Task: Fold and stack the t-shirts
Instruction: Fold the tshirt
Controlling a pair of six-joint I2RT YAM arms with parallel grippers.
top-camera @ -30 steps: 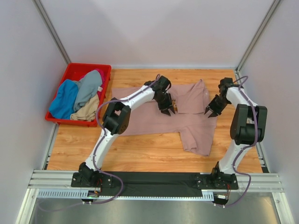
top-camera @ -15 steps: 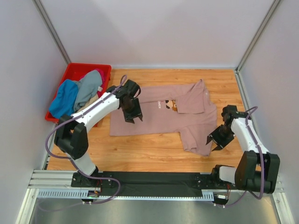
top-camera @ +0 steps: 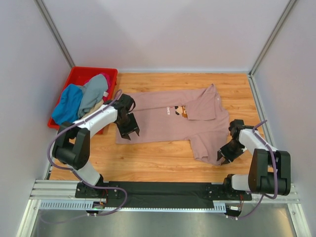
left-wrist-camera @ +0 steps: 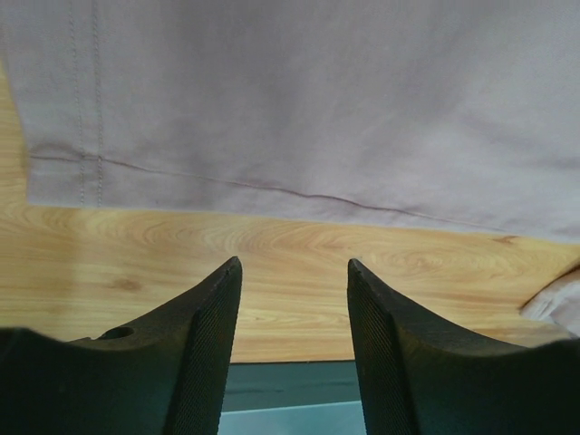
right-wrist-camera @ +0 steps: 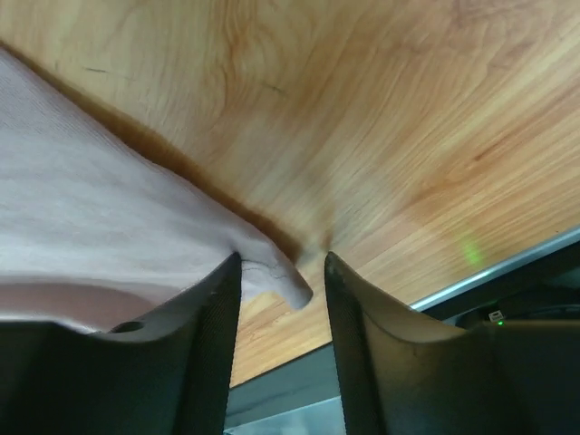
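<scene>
A dusty-pink t-shirt with a small brown-orange chest print lies spread on the wooden table, one sleeve folded over its chest. My left gripper is open over the shirt's near-left hem corner. In the left wrist view the fingertips hover over bare wood just short of the hem. My right gripper is open at the near-right sleeve corner. In the right wrist view a tip of pink cloth lies between the spread jaws. Blue, grey and magenta shirts lie heaped in the crate.
A red plastic crate stands at the back left, also holding a beige cloth. White walls close the table at the back and both sides. A black rail runs along the near edge.
My left gripper has swung from the shirt's chest leftward and nearer, to the hem corner. My right gripper has come nearer along the right side to the sleeve corner.
</scene>
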